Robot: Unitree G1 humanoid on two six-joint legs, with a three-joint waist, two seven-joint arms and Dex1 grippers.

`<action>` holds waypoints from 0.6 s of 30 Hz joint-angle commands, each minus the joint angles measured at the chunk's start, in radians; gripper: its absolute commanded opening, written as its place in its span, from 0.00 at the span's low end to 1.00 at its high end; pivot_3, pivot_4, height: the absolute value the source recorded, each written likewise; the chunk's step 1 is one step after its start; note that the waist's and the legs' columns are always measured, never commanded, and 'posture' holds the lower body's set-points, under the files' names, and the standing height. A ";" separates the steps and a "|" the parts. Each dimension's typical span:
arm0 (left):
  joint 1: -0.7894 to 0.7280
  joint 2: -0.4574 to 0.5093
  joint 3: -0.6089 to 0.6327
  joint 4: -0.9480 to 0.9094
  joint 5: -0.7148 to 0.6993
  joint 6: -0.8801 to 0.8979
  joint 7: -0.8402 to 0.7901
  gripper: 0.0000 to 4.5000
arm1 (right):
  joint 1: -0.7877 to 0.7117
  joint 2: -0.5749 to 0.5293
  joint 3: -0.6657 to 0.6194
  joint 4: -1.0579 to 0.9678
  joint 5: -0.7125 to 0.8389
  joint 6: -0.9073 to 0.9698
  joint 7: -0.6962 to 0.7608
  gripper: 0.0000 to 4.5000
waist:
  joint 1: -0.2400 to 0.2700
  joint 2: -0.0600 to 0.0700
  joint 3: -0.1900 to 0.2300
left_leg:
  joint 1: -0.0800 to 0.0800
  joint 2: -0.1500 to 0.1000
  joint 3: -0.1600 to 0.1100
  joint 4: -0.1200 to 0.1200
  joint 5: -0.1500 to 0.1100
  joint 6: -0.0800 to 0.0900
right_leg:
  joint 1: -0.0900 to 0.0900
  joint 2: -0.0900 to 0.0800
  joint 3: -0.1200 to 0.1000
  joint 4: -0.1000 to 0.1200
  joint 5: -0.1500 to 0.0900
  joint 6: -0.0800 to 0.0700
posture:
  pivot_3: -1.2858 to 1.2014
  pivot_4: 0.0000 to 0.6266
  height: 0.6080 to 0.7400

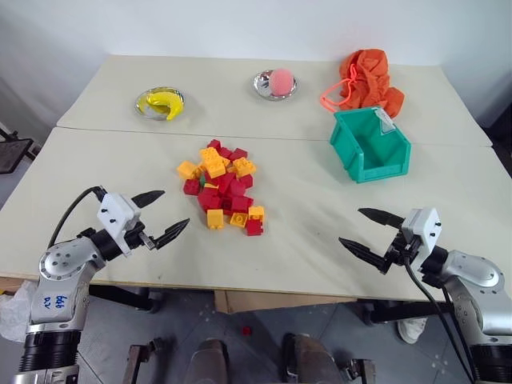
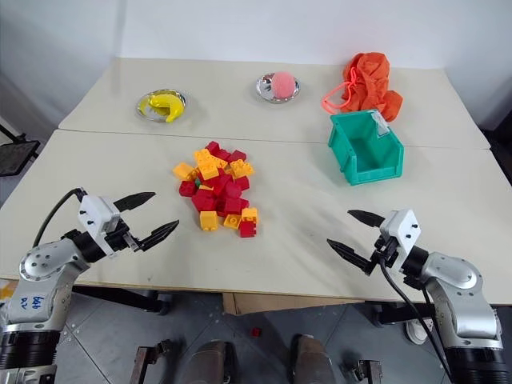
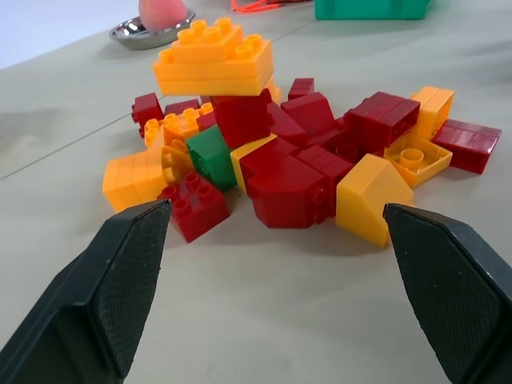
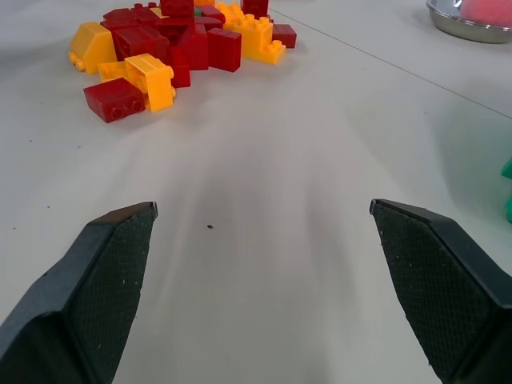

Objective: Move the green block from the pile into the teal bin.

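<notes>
Green block [image 3: 211, 157] sits wedged in the pile's [image 1: 222, 186] L flank, mostly buried, approx 1 o'clock from L gripper [image 1: 158, 216], which is nearer than R gripper [image 1: 370, 233]. Both spread wide, empty. Bin [image 1: 398, 146] at pile's 2 o'clock.

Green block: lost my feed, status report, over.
Left gripper, right gripper open, empty. Green block in the pile, hemmed by red and yellow bricks. Teal bin empty.

Lab: bare white walls, plain worktables [image 1: 448, 172]
</notes>
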State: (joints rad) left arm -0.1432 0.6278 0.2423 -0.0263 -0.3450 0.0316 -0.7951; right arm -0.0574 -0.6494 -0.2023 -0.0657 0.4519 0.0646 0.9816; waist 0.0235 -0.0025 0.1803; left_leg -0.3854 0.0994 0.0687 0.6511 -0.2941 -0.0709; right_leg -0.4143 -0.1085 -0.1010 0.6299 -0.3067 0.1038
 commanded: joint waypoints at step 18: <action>0.094 0.061 0.157 0.131 -0.087 -0.001 -0.082 1.00 | -0.078 -0.006 0.049 -0.169 0.082 0.071 0.062 0.99 | 0.000 -0.001 0.000 | 0.000 0.000 0.000 0.000 0.000 0.000 | 0.000 0.000 0.000 0.001 0.000 0.000 | 0.52 0.24 1.00</action>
State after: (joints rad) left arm -0.0603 0.6663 0.3592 0.1003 -0.4161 0.0491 -0.8584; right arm -0.1292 -0.6380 -0.1496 -0.1788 0.5077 0.1233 1.0361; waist 0.0234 -0.0030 0.1801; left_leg -0.3851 0.0995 0.0689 0.6513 -0.2945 -0.0707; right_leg -0.4143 -0.1084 -0.1005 0.6310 -0.3067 0.1038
